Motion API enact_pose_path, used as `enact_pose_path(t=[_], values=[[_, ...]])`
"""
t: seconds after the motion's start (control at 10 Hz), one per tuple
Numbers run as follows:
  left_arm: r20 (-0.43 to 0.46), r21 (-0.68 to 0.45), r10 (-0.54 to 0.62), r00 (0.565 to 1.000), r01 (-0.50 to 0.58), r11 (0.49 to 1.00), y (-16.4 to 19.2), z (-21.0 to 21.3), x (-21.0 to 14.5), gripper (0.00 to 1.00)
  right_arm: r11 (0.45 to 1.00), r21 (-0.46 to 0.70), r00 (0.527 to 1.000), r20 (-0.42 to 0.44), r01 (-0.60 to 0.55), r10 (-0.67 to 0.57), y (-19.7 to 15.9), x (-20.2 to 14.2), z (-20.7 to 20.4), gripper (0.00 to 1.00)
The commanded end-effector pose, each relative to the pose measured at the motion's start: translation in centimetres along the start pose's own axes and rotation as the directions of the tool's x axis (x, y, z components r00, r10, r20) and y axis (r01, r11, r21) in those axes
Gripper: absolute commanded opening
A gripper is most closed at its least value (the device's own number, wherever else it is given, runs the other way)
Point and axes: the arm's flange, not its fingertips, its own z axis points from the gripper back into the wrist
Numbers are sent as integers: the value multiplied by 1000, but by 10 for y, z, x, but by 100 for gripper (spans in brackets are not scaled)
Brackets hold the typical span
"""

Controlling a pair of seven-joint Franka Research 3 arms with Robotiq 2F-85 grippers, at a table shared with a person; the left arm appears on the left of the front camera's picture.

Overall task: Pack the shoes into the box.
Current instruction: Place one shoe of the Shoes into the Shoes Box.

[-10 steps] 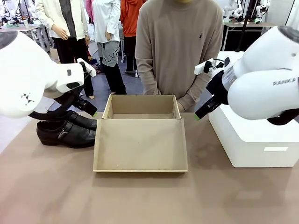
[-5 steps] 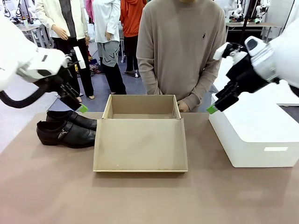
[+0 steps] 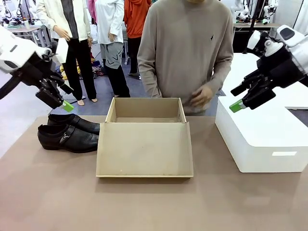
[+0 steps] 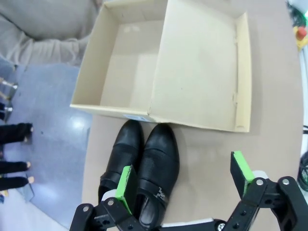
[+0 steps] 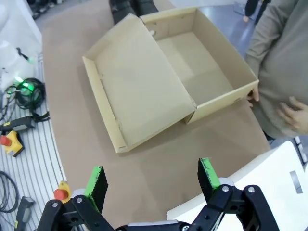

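The box (image 3: 144, 150) mid-table, the shoes (image 3: 68, 133) side by side just left of it, larger box (image 3: 262, 139) at right, person (image 3: 185, 48) behind.

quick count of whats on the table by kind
shoes: 2
cardboard box: 1
white box: 1
total: 4
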Motion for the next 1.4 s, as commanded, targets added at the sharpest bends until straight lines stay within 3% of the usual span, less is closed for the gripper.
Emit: enact_pose_path(t=[0.0, 0.2, 0.5, 0.6, 1.3], values=[[93, -36, 23, 995, -20, 999, 13, 8, -5, 100, 999, 39, 997, 63, -35, 32, -8, -6, 9, 100], [176, -52, 71, 982, -63, 997, 18, 15, -11, 100, 998, 31, 995, 85, -45, 42, -7, -7, 15, 100], [173, -40, 130, 976, -125, 991, 23, 22, -16, 100, 999, 39, 995, 97, -38, 34, -6, -7, 16, 100], [170, -37, 92, 981, -87, 996, 14, 20, -14, 100, 1000, 27, 998, 67, -12, 10, -5, -7, 18, 100], [170, -37, 92, 981, -87, 996, 14, 20, -14, 100, 1000, 27, 998, 67, -12, 10, -5, -7, 18, 100]])
